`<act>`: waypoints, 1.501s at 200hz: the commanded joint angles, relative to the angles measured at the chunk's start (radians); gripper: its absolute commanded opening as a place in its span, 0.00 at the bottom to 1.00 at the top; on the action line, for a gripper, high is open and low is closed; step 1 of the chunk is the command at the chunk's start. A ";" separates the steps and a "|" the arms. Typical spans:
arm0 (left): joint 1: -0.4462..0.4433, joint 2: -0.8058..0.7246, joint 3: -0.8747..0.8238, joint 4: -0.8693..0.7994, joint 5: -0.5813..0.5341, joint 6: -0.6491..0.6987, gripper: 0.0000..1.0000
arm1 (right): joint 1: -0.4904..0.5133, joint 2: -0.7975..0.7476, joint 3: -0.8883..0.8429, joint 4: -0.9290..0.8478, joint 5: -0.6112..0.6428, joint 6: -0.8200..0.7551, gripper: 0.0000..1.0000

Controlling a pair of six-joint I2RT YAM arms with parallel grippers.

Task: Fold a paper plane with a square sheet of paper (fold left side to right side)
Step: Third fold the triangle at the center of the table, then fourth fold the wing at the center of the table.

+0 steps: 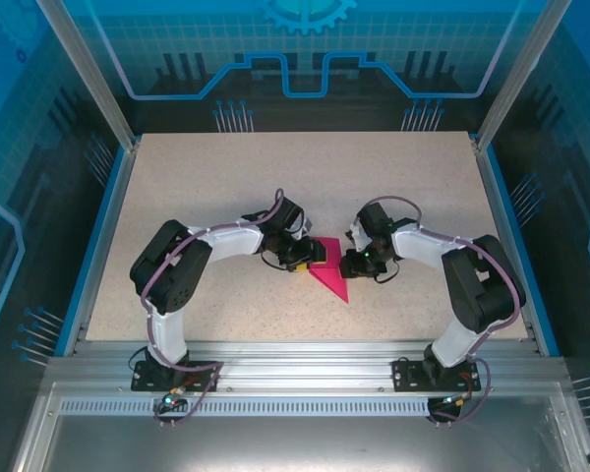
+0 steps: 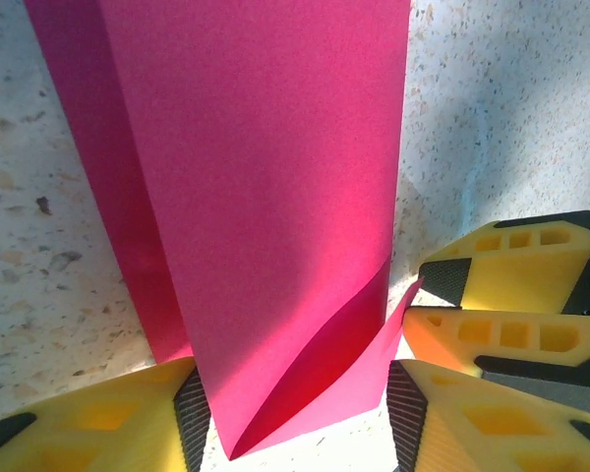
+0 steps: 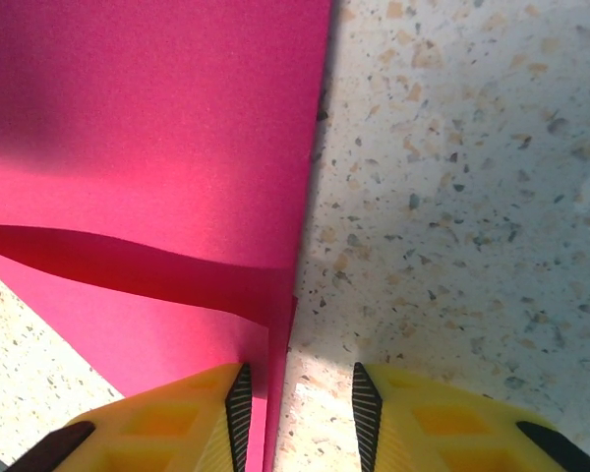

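Both my claws crowded a folded pink sheet at mid-table.

On the speckled table (image 1: 226, 197), my left claw (image 1: 313, 260) sat at the 10 o'clock side of the sheet of paper (image 1: 332, 283) and my right claw (image 1: 350, 264) at its 2 o'clock, its far end showing between them from above. In my left wrist view the right claw's yellow fingers (image 2: 511, 329) stood at 3 o'clock, just beside the sheet. The sheet lay folded into a wedge, its long axis running 11 to 5 o'clock from above, with its point toward 5. My left jaws stood about half apart astride a lifted corner. My right jaws, closer together, straddled one edge. I could not tell whether either pressed the paper.
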 commanded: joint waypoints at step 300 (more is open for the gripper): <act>-0.033 -0.056 0.101 -0.125 -0.037 -0.076 0.22 | 0.425 -0.163 -0.165 0.248 0.538 -0.091 0.42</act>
